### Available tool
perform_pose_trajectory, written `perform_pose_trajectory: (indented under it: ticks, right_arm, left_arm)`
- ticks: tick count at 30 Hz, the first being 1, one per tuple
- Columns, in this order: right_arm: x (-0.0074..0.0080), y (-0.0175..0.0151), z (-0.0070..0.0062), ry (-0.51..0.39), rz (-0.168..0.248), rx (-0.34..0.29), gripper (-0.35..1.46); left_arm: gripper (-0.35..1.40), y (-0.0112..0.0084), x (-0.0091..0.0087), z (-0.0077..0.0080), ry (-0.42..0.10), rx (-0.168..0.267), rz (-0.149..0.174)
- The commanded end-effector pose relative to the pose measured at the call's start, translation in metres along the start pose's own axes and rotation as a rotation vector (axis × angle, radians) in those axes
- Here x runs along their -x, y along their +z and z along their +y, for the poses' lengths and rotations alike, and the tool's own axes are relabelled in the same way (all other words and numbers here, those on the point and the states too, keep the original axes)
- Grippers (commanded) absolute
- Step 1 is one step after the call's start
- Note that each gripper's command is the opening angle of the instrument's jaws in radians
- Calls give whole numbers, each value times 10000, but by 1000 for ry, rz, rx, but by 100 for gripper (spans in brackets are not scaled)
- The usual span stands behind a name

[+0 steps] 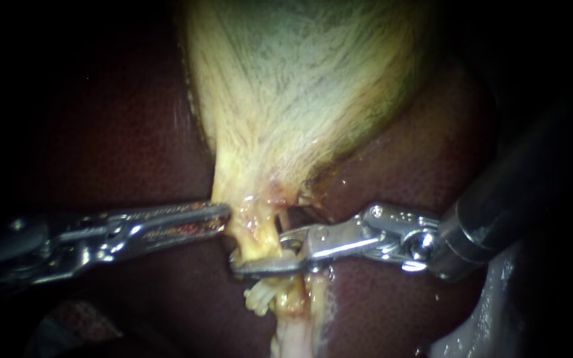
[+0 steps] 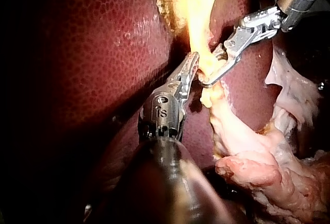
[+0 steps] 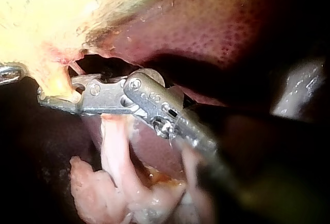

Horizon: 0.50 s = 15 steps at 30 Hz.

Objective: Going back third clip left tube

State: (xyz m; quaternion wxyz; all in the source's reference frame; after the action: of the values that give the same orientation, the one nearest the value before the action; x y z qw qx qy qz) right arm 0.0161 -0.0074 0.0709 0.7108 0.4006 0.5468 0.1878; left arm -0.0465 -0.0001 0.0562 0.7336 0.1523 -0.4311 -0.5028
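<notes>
Just below the gallbladder, your right instrument straddles the left tube, jaws apart around it, while your left instrument's jaws clamp the gallbladder's neck. Pale clips show just below the right instrument's jaws. This reads as the withdrawal step: next, draw the right instrument straight back without snagging the tube.

My left instrument is slim bright steel, with round pivot pins at its hinged wrist and a dark shaft. My right instrument is polished steel too, with a pivot screw and a thicker dark-grey shaft.
</notes>
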Motion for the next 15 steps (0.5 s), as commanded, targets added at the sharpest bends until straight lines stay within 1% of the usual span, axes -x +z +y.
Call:
perform_pose_trajectory:
  ticks: [1, 6, 7, 9, 11, 13, 15]
  right_arm:
    - [0, 1, -1, 0, 0, 0, -35]
    - [3, 8, -3, -3, -1, 0, -35]
    - [4, 10, -3, -4, -2, 1, -26]
    - [10, 18, -5, -3, -3, 0, 11]
    - [14, 24, -4, -7, -6, -2, 38]
    - [16, 30, -2, -9, -6, 1, 49]
    - [16, 31, 1, -9, -5, 5, 53]
  left_arm:
    - [-15, 0, 0, 0, 0, 0, 0]
    - [-16, 0, 0, -1, 0, 0, 0]
    - [-16, -1, 1, -1, 0, 0, 0]
    - [-16, -1, 1, -1, -1, 0, 0]
    - [-16, -1, 1, -2, -1, 1, 0]
    - [-16, -2, 1, -2, -1, 0, 0]
    - [-16, -2, 1, -2, -1, 0, 0]
